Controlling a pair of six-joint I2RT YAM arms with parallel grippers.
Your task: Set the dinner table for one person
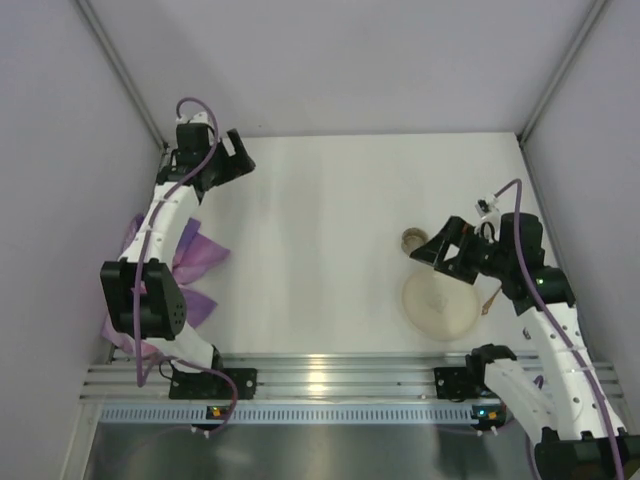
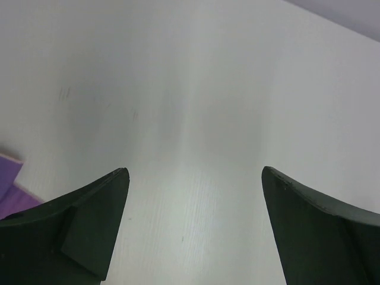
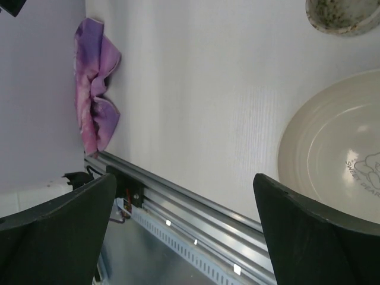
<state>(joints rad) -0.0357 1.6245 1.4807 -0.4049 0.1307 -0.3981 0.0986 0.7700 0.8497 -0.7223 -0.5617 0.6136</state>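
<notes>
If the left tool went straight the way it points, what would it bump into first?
Most likely the bare white dinner table. The left tool is open, and only tabletop shows between its fingers. The purple cloth lies off to one side. How steeply it tilts down is unclear.

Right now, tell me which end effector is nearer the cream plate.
Right. The right end effector is open, just past the far rim of the plate. The left end effector, also open, is at the far-left corner of the table, well away.
</notes>
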